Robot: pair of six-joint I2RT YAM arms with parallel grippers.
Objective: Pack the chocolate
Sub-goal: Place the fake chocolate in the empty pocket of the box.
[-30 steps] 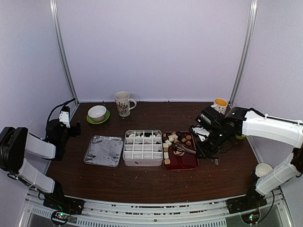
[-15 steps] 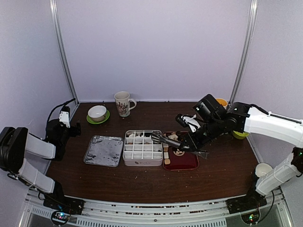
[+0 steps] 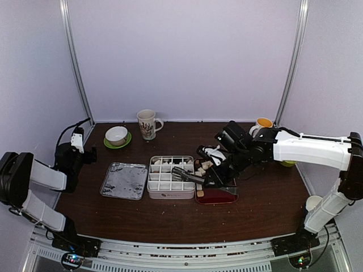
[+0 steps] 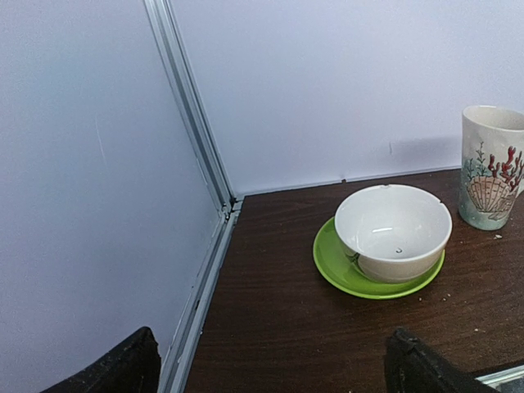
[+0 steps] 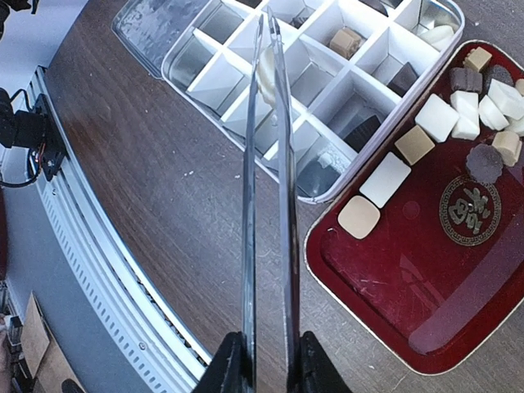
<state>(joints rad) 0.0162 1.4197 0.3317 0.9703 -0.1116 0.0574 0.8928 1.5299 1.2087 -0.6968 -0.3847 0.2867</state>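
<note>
The right gripper [image 5: 270, 370], clamped on tongs [image 3: 187, 175] pinching a cream chocolate [image 5: 266, 78], aims them leftward over the box [image 3: 170, 194], mid-cells.

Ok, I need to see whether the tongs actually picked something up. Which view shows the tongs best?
The right wrist view: the tongs fill the frame lengthwise, a cream-white chocolate piece pinched near their tips over the divided box. Top external shows the tongs small and dark; left wrist shows none.
</note>
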